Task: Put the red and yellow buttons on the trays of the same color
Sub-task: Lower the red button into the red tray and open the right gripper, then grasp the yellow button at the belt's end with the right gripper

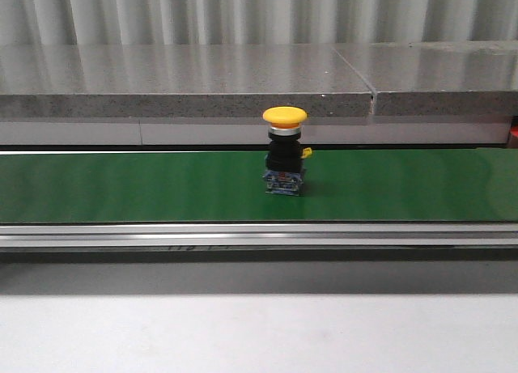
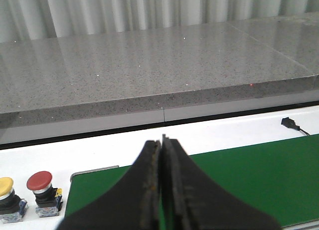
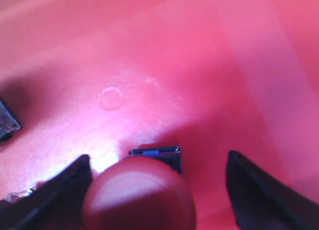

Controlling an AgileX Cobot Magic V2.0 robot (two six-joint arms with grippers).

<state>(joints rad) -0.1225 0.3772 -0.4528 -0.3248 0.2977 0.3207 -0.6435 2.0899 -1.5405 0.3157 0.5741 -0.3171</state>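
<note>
Before me a speckled grey stone counter (glossy with reflections) runs below pale corrugated wall panels.

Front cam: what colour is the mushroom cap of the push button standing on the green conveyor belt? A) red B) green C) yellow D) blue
C: the push button with the black body standing upright on the green conveyor belt carries a yellow mushroom cap.
</note>
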